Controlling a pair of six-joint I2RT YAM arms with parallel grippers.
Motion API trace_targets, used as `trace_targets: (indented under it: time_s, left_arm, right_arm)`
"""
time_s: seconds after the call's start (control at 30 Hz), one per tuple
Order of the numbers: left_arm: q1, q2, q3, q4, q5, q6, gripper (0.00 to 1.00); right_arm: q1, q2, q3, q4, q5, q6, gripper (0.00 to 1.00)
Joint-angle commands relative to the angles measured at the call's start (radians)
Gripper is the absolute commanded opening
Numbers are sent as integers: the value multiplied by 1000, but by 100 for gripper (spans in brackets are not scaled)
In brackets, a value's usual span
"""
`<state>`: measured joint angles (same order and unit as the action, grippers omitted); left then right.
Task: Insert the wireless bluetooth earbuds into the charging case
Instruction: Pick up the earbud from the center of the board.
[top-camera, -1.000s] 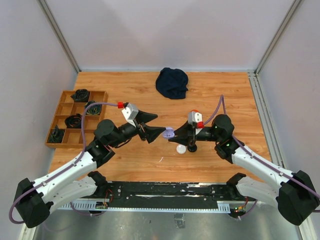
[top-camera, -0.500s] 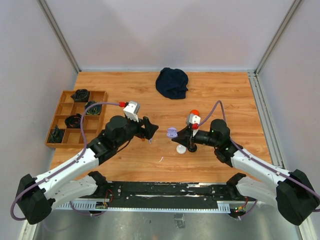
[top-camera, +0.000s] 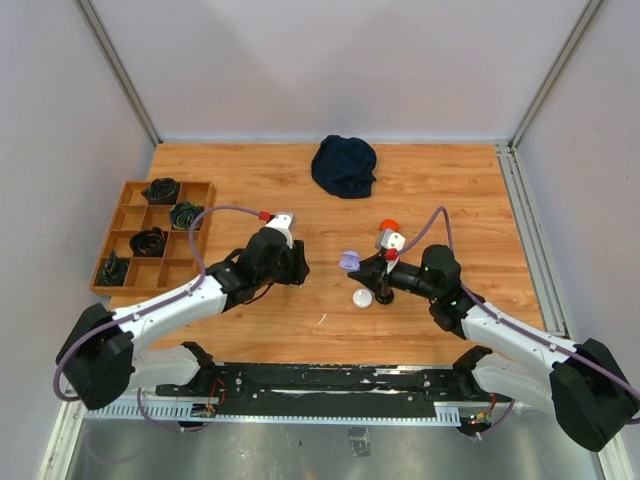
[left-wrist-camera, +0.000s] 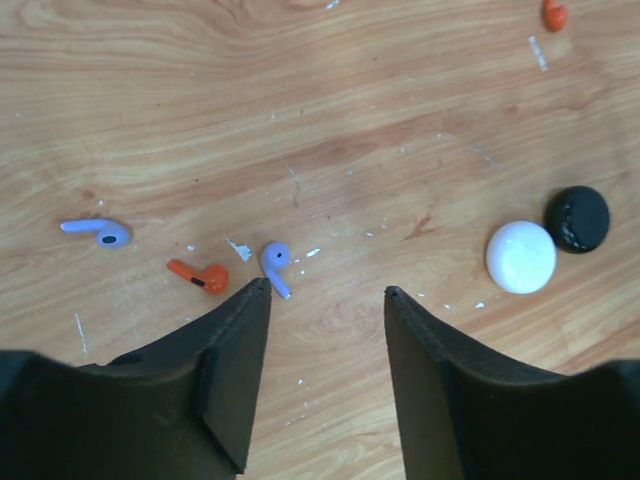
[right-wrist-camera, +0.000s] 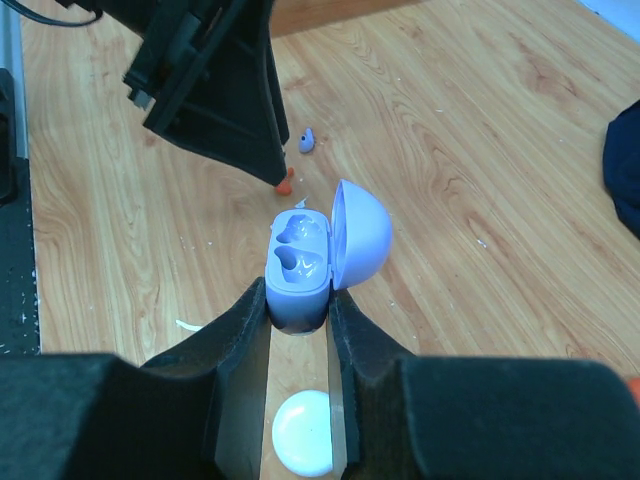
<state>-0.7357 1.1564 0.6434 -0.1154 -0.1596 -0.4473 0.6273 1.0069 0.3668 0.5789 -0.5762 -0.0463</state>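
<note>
The right gripper (right-wrist-camera: 299, 298) is clamped on the base of a lilac charging case (right-wrist-camera: 298, 262), held over the wooden table (top-camera: 450, 190) with its lid (right-wrist-camera: 360, 243) hinged open and both moulded wells showing. The wireless bluetooth earbuds (left-wrist-camera: 275, 266) lie loose on the boards under the left gripper (left-wrist-camera: 327, 290), whose jaws stand partly apart with nothing between them. A lilac bud (left-wrist-camera: 276, 262) sits just off one fingertip with an orange bud (left-wrist-camera: 200, 275) beside it. A second lilac bud (left-wrist-camera: 98, 231) lies farther out, and another orange one (left-wrist-camera: 553, 13) is well apart at the top of the wrist view. A white round case (left-wrist-camera: 521, 257) and a black round case (left-wrist-camera: 577, 218) rest just beside each other. A compartment tray (top-camera: 128, 215) hugs the table's left edge and a dark cloth (top-camera: 344, 165) lies near the far wall, with broad wood between the cloth and the arms.
</note>
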Motion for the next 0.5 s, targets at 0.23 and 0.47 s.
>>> trace_targets:
  time_s: [0.23,0.47]
  left_arm:
    - [3,258,136,-73,-45,-22,48]
    - [2,354,174,-115,-73,-6,49]
  right_arm:
    - [20,-12,-14,43,60,-32,7]
    - [19,-10,-13,40,62,-35,7]
